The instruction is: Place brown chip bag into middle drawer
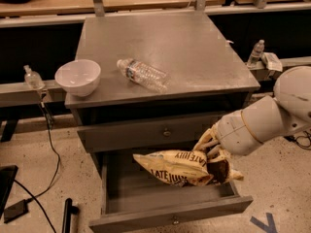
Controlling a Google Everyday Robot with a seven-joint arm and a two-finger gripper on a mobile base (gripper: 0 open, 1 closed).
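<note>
The end effector (213, 153) is clamped on one crumpled end of the brown chip bag (172, 166). It holds the bag level over the open middle drawer (146, 198), below the worktop's (194, 47) front edge, so releasing should drop it inside.

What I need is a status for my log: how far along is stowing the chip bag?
Done: the wide grey middle drawer stands open. In hand: the gripper holds the crinkled brown chip bag by one end, over the drawer. Left: lower, release.
</note>
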